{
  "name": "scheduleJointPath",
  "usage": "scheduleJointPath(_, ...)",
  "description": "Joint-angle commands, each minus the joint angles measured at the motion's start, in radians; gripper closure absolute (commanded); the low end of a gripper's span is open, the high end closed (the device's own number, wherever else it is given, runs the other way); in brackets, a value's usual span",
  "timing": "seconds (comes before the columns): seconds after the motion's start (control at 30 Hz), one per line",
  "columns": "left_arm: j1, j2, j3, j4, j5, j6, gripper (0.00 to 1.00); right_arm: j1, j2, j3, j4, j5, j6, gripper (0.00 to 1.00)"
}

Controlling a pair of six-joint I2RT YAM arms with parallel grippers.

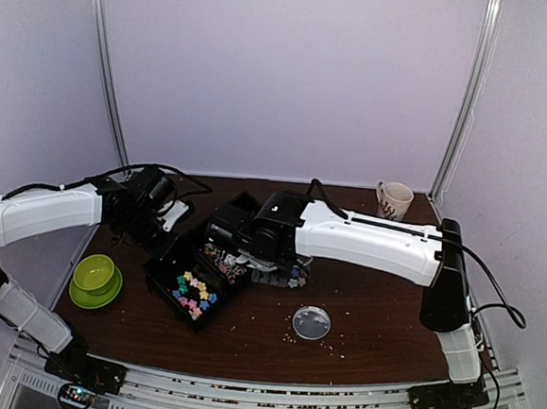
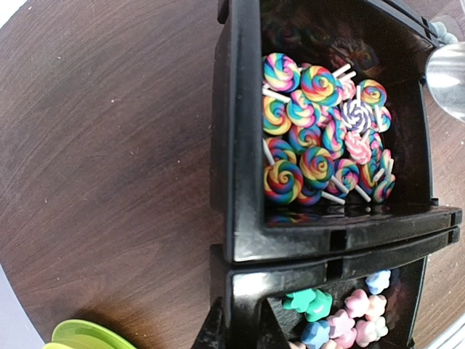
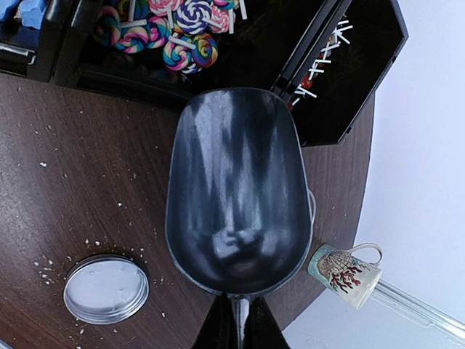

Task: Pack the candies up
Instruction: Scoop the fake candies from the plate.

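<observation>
Leftward, the left gripper (image 2: 243,331) narrowly pinches the tray (image 2: 240,145) wall, seemingly steadying it; candies (image 2: 320,138) lie inside, at eleven o'clock from the empty scoop (image 3: 236,189); right gripper (image 3: 236,327) clamps its handle; best dip shallow, level.

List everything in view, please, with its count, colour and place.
black tray: one, black, compartmented, left of centre
swirl lollipops: many, rainbow, one tray compartment
star candies: many, pastel pink, blue, green, adjoining compartment
metal scoop: one, silver, empty, beside the tray
metal lid: one, silver, front centre
mug: one, pale with red coral print, far right
green cup and saucer: one each, lime, near left
crumbs: many, pale, scattered around the lid
left gripper: apparently clamped on the tray wall
right gripper: shut on the scoop handle
</observation>
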Motion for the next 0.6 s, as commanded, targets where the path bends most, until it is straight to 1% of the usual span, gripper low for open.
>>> scheduleJointPath(0.0, -0.003, -0.032, -0.015, 0.083, 0.043, -0.045, 1.0, 0.009, -0.028, 0.01, 0.028, -0.004, 0.014, 1.0)
scheduleJointPath(0.13, -0.001, -0.025, -0.025, 0.098, 0.117, -0.111, 1.0, -0.007, -0.126, -0.079, 0.114, -0.073, 0.058, 1.0)
scheduleJointPath(0.2, 0.005, -0.04, -0.051, 0.136, 0.158, -0.158, 1.0, -0.019, -0.175, -0.118, 0.141, -0.098, 0.087, 1.0)
scheduleJointPath(0.3, 0.034, -0.073, -0.125, 0.247, 0.249, -0.244, 1.0, -0.037, -0.253, -0.173, 0.198, -0.118, 0.13, 1.0)
scheduleJointPath(0.4, 0.053, -0.096, -0.207, 0.369, 0.301, -0.316, 1.0, -0.051, -0.336, -0.236, 0.264, -0.14, 0.159, 1.0)
scheduleJointPath(0.47, 0.065, -0.107, -0.265, 0.478, 0.349, -0.368, 1.0, -0.059, -0.386, -0.277, 0.318, -0.157, 0.163, 1.0)
scheduleJointPath(0.57, 0.08, -0.118, -0.336, 0.6, 0.403, -0.43, 1.0, -0.064, -0.44, -0.312, 0.353, -0.172, 0.163, 1.0)
